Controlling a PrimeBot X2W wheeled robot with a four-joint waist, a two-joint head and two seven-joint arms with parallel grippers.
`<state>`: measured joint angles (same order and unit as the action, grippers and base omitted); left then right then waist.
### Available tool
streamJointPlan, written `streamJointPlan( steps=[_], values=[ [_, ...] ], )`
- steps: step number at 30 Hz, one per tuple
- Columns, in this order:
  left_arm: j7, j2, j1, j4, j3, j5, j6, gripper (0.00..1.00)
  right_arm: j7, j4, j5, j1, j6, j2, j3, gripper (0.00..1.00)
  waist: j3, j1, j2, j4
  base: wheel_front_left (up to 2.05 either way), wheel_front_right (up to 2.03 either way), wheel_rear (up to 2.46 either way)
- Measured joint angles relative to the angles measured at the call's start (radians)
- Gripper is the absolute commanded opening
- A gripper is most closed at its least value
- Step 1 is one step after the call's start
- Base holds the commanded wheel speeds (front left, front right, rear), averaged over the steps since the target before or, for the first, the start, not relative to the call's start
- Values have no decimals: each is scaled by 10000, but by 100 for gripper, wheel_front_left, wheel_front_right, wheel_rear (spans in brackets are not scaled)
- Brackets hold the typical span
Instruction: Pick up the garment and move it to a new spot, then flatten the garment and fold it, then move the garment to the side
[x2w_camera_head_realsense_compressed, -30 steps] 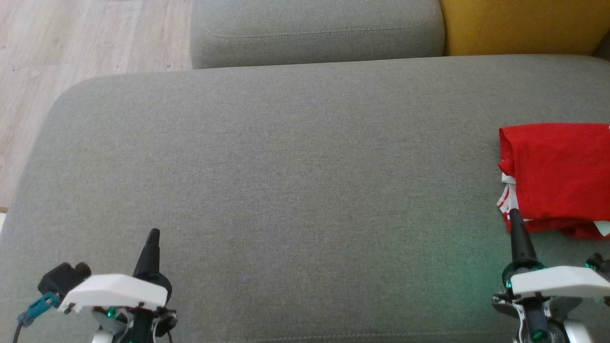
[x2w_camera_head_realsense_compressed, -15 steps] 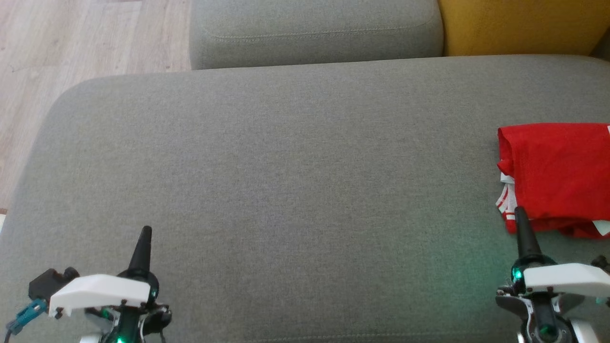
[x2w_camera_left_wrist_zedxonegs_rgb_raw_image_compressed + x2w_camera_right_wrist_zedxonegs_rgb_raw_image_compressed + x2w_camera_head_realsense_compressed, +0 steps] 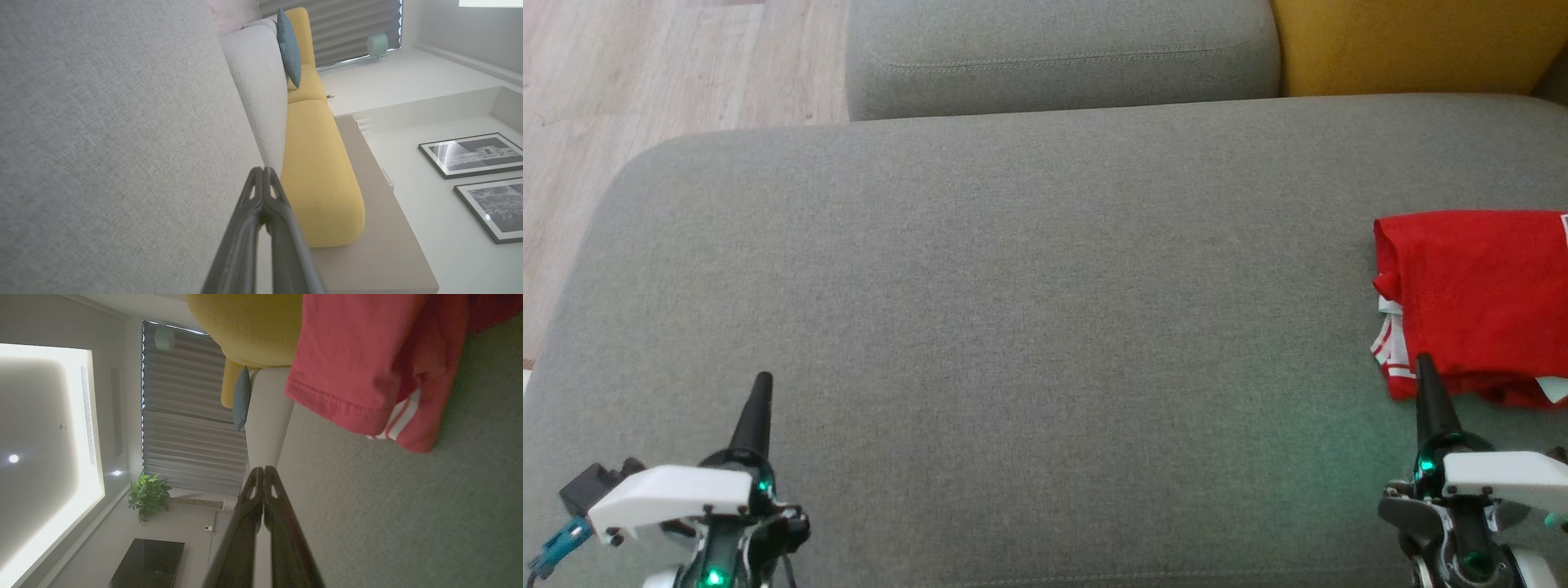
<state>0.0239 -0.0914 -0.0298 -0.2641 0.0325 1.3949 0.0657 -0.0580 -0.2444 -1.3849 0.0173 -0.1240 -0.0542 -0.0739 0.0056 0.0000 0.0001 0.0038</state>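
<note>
The garment point(image 3: 1478, 302) is a folded red piece with white stripes at its edge, lying at the far right of the grey sofa seat point(image 3: 1029, 310). In the right wrist view the garment point(image 3: 359, 363) lies ahead of the fingers, apart from them. My right gripper point(image 3: 1424, 363) is shut and holds nothing; its tip stands at the garment's near left corner, and contact cannot be judged. At the lower left my left gripper point(image 3: 762, 382) is shut and empty over bare cushion. Both wrist views show the fingertips pressed together, left gripper point(image 3: 263, 170), right gripper point(image 3: 261, 469).
A grey back cushion point(image 3: 1062, 53) and a yellow cushion point(image 3: 1413, 45) stand behind the seat. Wooden floor point(image 3: 645, 82) lies past the seat's left edge. A blue pillow point(image 3: 289, 47) leans on the far sofa back. Bare cushion spans the seat from its left edge to the garment.
Both grippers have moved a little in the head view, the left one drifting left and the right one drifting right. The garment has stayed put.
</note>
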Motion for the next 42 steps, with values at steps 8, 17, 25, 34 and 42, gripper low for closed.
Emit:
streamJointPlan(
  steps=[8,17,25,34,42],
  values=[
    [209,90,-18,-27,-263,863,238,0,-54,-119,-911,198,0,0,-73,0,-10,0,0,-15,0,0,0],
    [485,224,-189,-59,-608,1871,479,0,-198,-261,-1939,260,0,0,-238,0,-20,0,0,-32,0,0,0],
    [610,297,-218,-63,-798,2351,577,0,-228,-295,-2422,403,0,-2,-299,0,-24,0,0,-39,0,0,0],
    [625,316,-218,-65,-811,2351,577,0,-232,-301,-2422,403,0,0,-316,0,-25,0,0,-39,0,0,0],
    [631,328,-218,-65,-826,2349,577,0,-309,-305,-2420,403,0,0,-341,0,-25,0,0,-39,0,0,0]
  ],
)
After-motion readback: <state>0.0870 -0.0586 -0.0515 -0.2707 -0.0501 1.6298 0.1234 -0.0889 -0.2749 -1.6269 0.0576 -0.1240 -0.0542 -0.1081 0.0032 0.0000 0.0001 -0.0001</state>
